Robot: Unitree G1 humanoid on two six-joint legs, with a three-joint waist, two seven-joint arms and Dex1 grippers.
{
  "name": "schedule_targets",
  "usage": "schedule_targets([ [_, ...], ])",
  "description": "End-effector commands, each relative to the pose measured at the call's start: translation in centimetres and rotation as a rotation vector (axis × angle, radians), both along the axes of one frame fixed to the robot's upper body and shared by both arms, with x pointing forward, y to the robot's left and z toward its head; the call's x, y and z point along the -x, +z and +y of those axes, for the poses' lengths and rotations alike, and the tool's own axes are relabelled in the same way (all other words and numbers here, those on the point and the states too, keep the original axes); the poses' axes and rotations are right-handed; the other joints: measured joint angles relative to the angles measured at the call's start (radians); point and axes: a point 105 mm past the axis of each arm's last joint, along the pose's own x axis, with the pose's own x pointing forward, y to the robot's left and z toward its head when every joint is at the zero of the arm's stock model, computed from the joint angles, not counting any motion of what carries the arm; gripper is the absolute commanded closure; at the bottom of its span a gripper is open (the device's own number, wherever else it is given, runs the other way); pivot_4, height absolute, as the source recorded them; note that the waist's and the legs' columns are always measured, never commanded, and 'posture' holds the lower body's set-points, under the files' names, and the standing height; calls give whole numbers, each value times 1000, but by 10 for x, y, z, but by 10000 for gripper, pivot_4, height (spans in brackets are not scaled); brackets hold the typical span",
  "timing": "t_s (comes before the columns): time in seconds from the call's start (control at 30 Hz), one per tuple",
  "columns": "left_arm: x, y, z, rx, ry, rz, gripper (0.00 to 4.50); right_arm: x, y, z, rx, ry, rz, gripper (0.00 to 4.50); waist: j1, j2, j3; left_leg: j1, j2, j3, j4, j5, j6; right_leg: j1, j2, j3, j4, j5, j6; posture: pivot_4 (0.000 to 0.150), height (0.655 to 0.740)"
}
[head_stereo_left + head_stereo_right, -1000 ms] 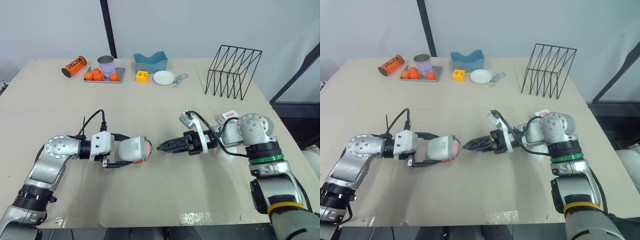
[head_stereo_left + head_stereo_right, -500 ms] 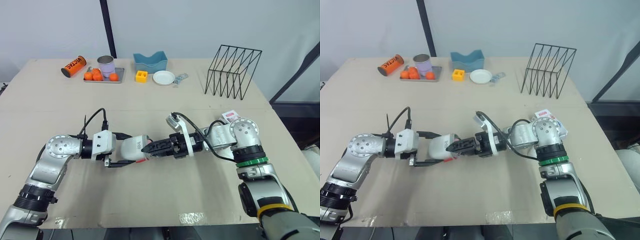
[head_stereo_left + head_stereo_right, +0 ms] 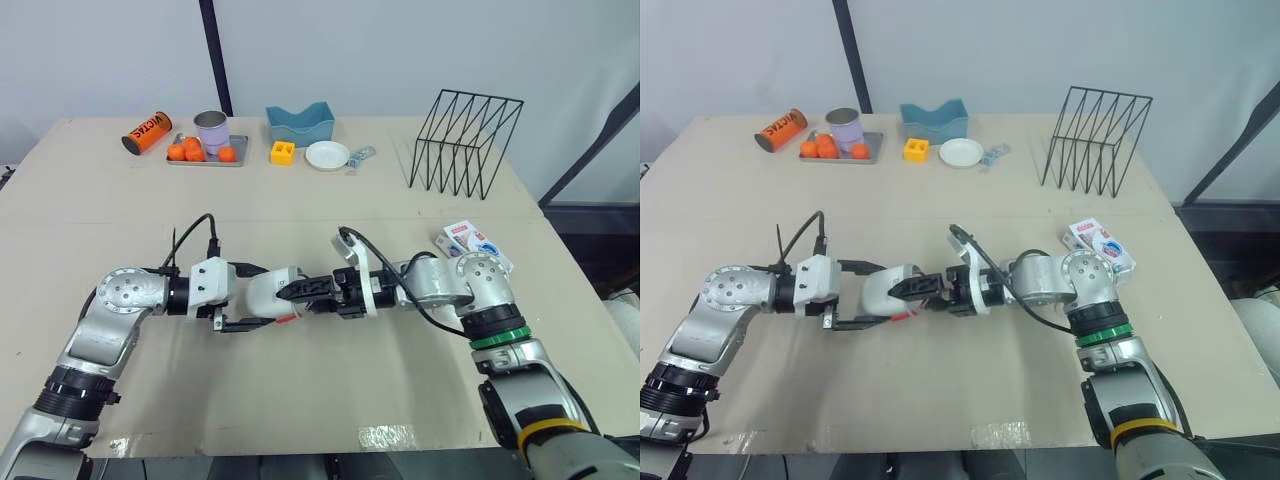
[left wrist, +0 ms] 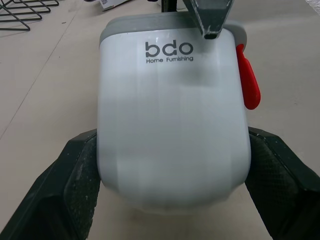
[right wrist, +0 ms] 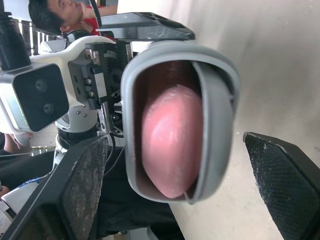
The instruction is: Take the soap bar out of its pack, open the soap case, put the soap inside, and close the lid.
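In the head view, the left end effector (image 3: 258,298) is clenched on the white soap case (image 3: 272,290), holding it on its side low over the surface (image 3: 330,380). The case's long axis runs along the 9-to-3 line and its mouth faces 3 o'clock. The right end effector (image 3: 296,292) sits right at that mouth, so the case lies at 9 o'clock from it, and the right arm is the nearer one for working the lid. The soap pack (image 3: 473,243) rests well apart, toward the 3 o'clock edge of the surface.

In the left wrist view, both black fingers (image 4: 75,175) press the flanks of the case, with its printed face up and a red tab (image 4: 248,80) on one side near the far end.

In the right wrist view, the right end effector is released, its two fingers spread wide on either side of the case's grey-rimmed mouth. The pink soap (image 5: 172,140) sits inside the case, and a grey flap across part of the opening looks like the lid, not yet shut.

A second ago a gap separated the right end effector from the case. Since then it has reached toward 9 o'clock and closed that gap. The pack, then mostly hidden behind the right arm, is now in plain sight. What seems left of the task is closing the lid.
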Motion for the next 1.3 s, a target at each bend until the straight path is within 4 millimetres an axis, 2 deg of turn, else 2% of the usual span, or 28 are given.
schedule_targets([
  [0.03, 0, 12, -3, 19, -12, -53, 10078, 4, 10, 5, -38, 17, -27, 555, 0, 0, 0, 0, 0, 0, 0, 0, 0, 0, 0, 0, 0, 0, 0, 1500, 7400],
  [0.43, -1, 13, -4, 18, -9, -56, 10078, 0, 17, 7, -37, -15, -63, 555, 0, 0, 0, 0, 0, 0, 0, 0, 0, 0, 0, 0, 0, 0, 0, 1500, 7400],
  [0.47, -1, 13, -4, 17, -9, -56, 10078, 0, 17, 7, -38, -8, -64, 5668, 0, 0, 0, 0, 0, 0, 0, 0, 0, 0, 0, 0, 0, 0, 0, 1500, 7400],
  [0.53, -1, 13, -4, 15, -9, -57, 10078, 3, 17, 8, -37, 5, -70, 12607, 0, 0, 0, 0, 0, 0, 0, 0, 0, 0, 0, 0, 0, 0, 0, 1500, 7400],
  [0.6, -1, 13, -3, 13, -9, -57, 10078, 6, 17, 9, -37, 23, -75, 22671, 0, 0, 0, 0, 0, 0, 0, 0, 0, 0, 0, 0, 0, 0, 0, 1500, 7400],
  [0.63, -2, 13, -3, 12, -9, -58, 10078, 7, 18, 9, -38, 31, -79, 24862, 0, 0, 0, 0, 0, 0, 0, 0, 0, 0, 0, 0, 0, 0, 0, 1500, 7400],
  [1.3, -5, 14, -3, 10, -4, -69, 10078, 14, 22, 12, -10, 71, -132, 24862, 0, 0, 0, 0, 0, 1, -1, 0, 0, -1, 0, 1, 0, 0, 0, 1500, 7400],
])
